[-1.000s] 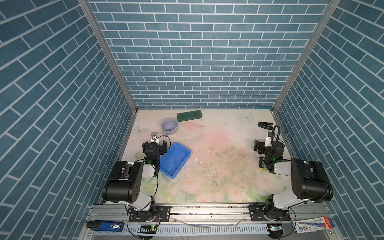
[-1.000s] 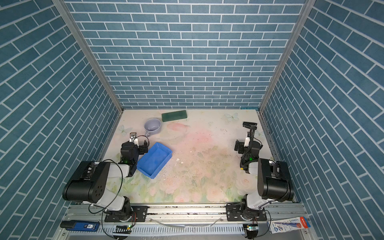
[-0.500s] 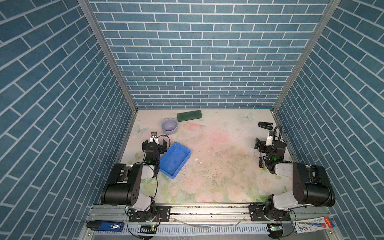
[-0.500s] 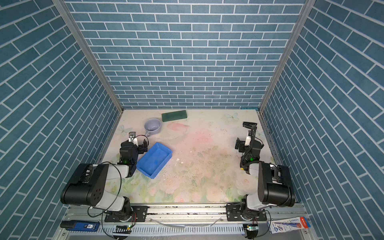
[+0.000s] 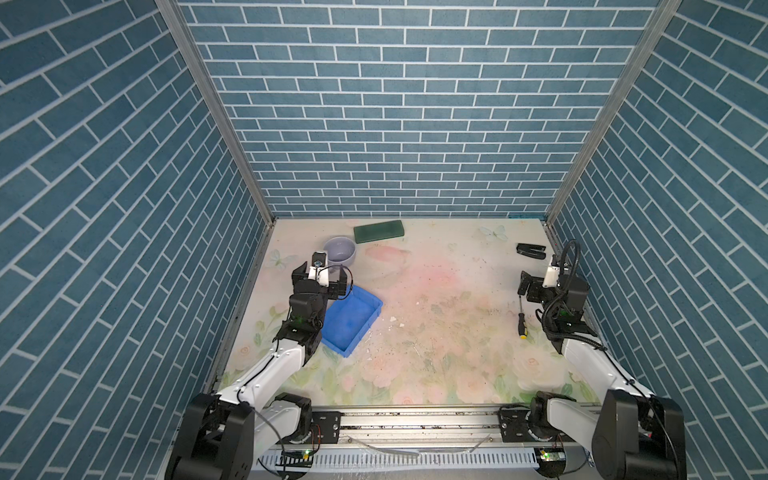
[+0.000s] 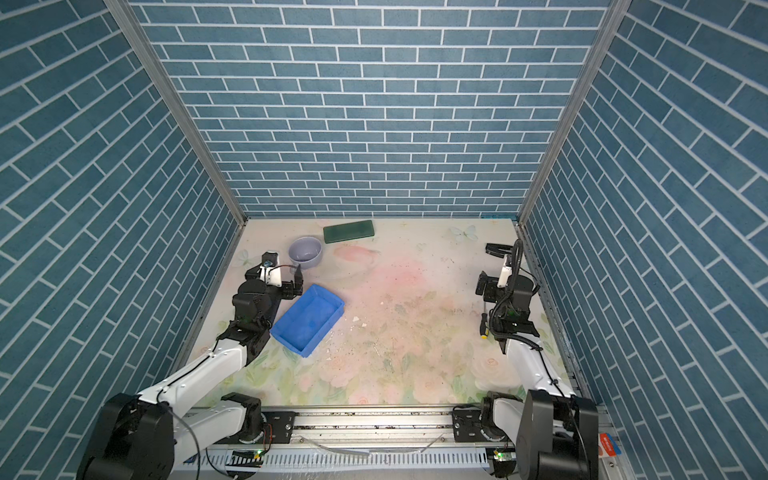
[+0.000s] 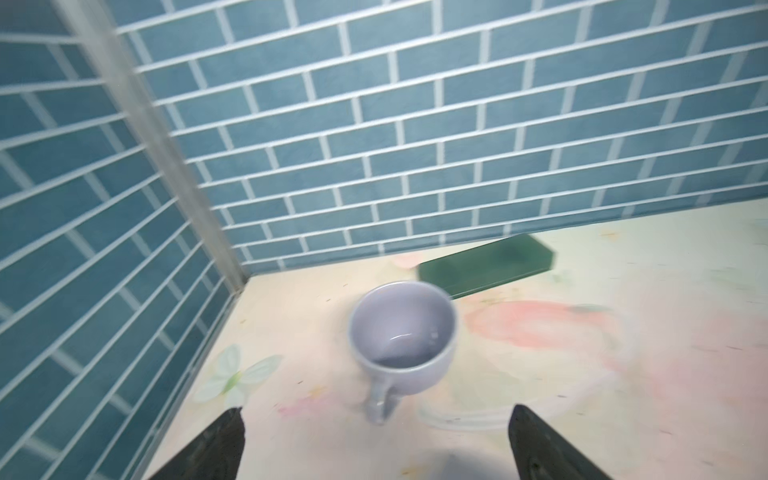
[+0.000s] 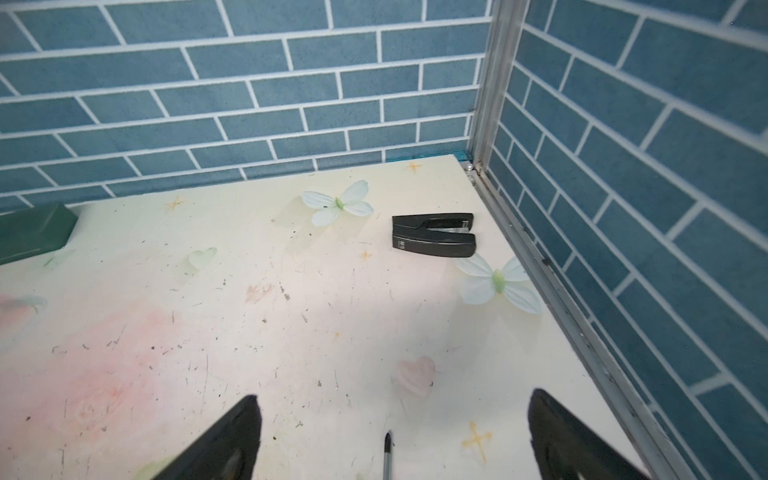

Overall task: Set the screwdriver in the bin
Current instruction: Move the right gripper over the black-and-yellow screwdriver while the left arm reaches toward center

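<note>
Screwdriver (image 5: 520,319): laid flat on the worktop (image 5: 436,291) at the right, outside the bin and well apart from it.
Bin (image 5: 351,321): set at an angle on the left side.
Right end effector (image 8: 394,397): released, jaws spread wide, nothing grasped; the screwdriver's shaft tip is seen between its fingers.
Left end effector (image 7: 376,411): released, nothing grasped; positioned beside the bin's far corner, faced toward the cup (image 5: 340,250).
Other items: 1 green block (image 5: 378,231), 1 black stapler (image 5: 530,250), placed near the back wall.

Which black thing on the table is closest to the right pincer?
The screwdriver, with the yellow end and thin metal shaft, lying right by the right pincer. The black stapler sits farther back, near the corner.
</note>
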